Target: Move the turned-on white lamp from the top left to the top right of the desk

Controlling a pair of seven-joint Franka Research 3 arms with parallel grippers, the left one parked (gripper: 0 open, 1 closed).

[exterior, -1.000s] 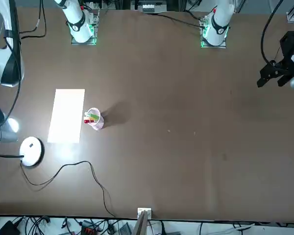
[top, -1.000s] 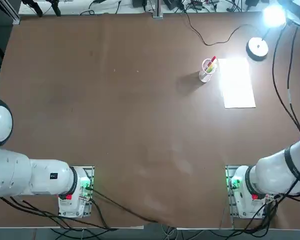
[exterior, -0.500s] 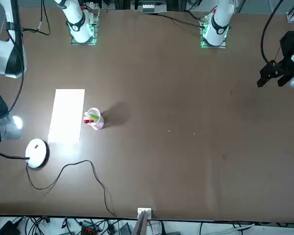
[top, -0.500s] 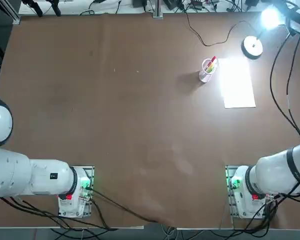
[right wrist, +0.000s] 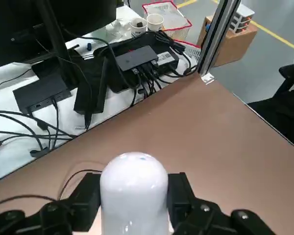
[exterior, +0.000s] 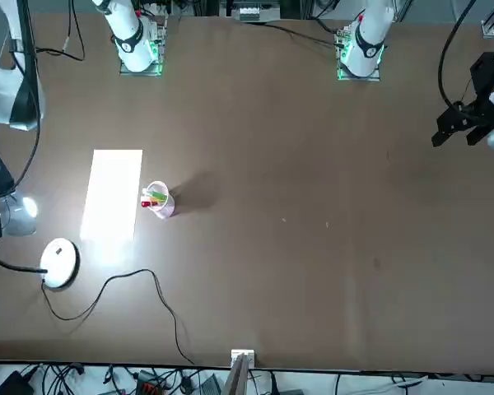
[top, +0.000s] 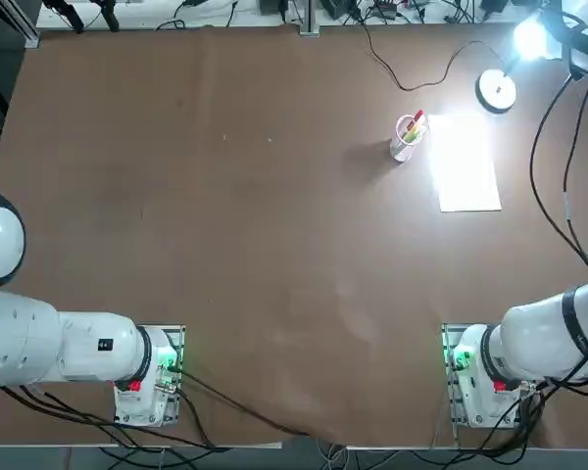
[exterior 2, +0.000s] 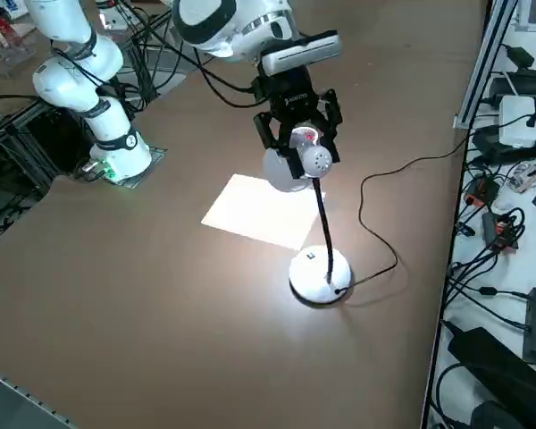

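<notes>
Right now the right gripper [exterior 2: 297, 154] is clamped tight on the glowing head of the white lamp [exterior 2: 317, 223], one finger on each side of the rounded shell, as the wrist view shows [right wrist: 134, 196]. The lamp is at the far right corner of the desk [top: 225, 215] as the robot faces it. Its disc base [top: 496, 91] lies just beyond the white paper sheet [top: 464, 163], and whether the base rests fully on the wood or is tilted cannot be told.

The main risk lies in where the grip sits. The gripper holds the head, not the base, and the slim neck between them looks flexible, so any sideways pull would likely bend the neck or drag the base, not carry it cleanly. If the base is skewed when the fingers let go, the lamp could rock or tip over.

The thin black cord [top: 412, 70] trails from the base across the desk toward the far edge. It has plenty of slack near the base, but a long move could pull it taut and tug the lamp back.

The clear cup of pens [top: 407, 136] stands near the paper sheet, apart from the lamp for now. A dragged base or a swept cord could knock this light cup over. The smooth head could also slip from the fingers.
</notes>
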